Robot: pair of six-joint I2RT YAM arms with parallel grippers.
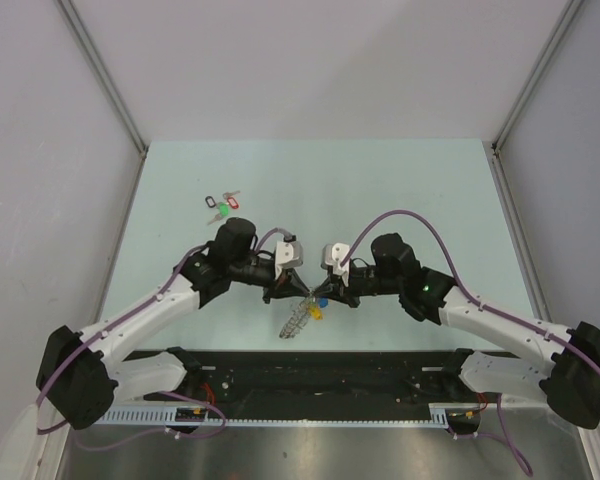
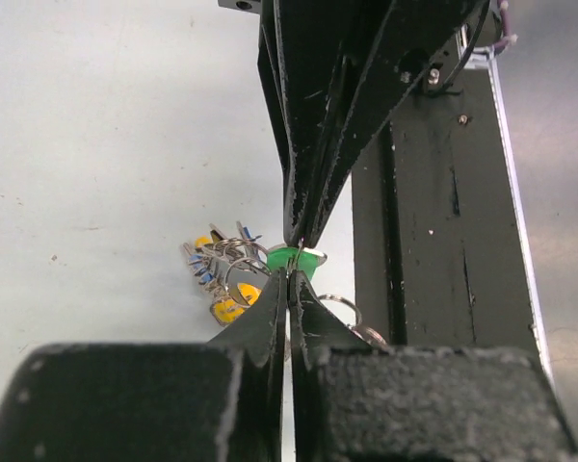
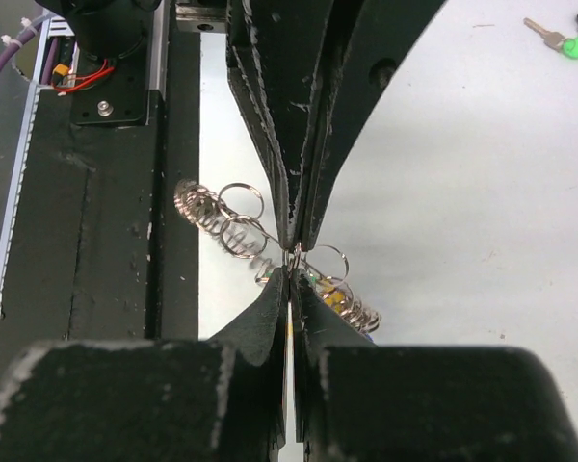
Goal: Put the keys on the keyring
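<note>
A bunch of three tagged keys [image 1: 221,206] is seen lying apart at the far left of the bench [image 1: 430,200]. The left pincer [image 2: 289,279] is shut tight, tip to tip with the other. The coiled keyring [image 3: 222,226] is found under the tips, with a green-tagged key [image 2: 294,258] and yellow tags [image 2: 226,308] beside it. A thin wire loop, possibly the keyring's, is pinched there. The right pincer [image 3: 291,279] is likewise shut tight.
</note>
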